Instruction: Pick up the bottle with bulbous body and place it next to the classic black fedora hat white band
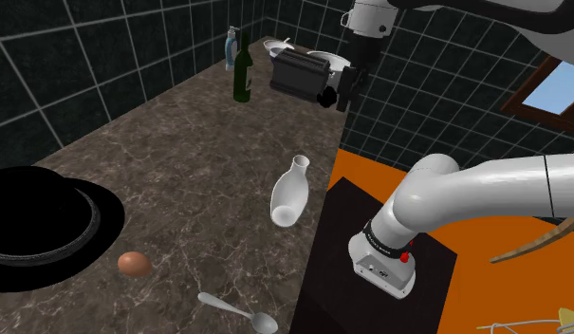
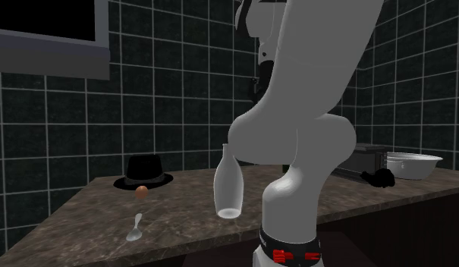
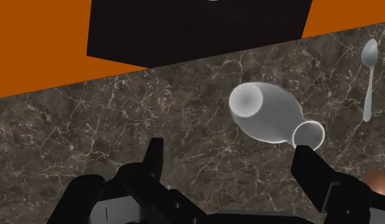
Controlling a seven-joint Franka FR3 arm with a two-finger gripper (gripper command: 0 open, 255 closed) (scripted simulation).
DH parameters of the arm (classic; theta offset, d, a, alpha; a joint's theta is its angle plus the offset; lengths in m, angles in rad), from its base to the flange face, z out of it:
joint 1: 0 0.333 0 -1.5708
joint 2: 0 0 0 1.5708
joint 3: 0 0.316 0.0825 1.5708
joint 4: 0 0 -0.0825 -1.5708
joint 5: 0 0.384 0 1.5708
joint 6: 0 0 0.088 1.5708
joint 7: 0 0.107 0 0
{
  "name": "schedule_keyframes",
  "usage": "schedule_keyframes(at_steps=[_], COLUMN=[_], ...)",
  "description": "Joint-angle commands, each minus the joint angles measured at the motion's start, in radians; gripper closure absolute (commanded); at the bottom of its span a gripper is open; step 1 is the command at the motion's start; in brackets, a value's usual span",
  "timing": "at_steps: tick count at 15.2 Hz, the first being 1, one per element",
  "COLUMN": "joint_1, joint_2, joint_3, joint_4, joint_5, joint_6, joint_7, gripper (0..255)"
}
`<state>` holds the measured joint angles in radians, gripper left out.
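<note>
Right, the dark veined marble countertop (image 1: 180, 142) is the stage, and the white arm with dark joints (image 1: 484, 190) reaches over it from the stand. The wide-brimmed black fedora hat (image 1: 38, 223) sits at the shoulder view's left, and everything is placed from it. The white bottle with a bulbous body and narrow neck (image 1: 289, 193) stands upright well apart from the hat, off to the shoulder view's right and close to the counter's edge. The all-black gripper (image 3: 230, 153) hangs high, farther from the hat than the bottle is, its fingers spread wide with nothing between them. A silver spoon (image 1: 239, 311) lies between hat and bottle, nearer the front edge, and a small brown egg (image 1: 134, 263) rests just beside the hat's brim. Now the dangers: a finger clipping that slim neck on the descent could topple the bottle off the edge, the rounded body looks likely to slip from a shallow grip, and setting down carelessly by the hat could send the egg rolling.
</note>
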<state>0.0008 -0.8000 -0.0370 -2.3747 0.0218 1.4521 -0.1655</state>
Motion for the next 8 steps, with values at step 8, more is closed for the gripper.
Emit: schedule_keyframes(at_steps=[8], joint_1=[0.058], joint_2=[-0.001], joint_3=[0.151], joint_4=[-0.144], joint_5=[0.086], joint_6=[0.177], joint_7=[0.130], gripper=[0])
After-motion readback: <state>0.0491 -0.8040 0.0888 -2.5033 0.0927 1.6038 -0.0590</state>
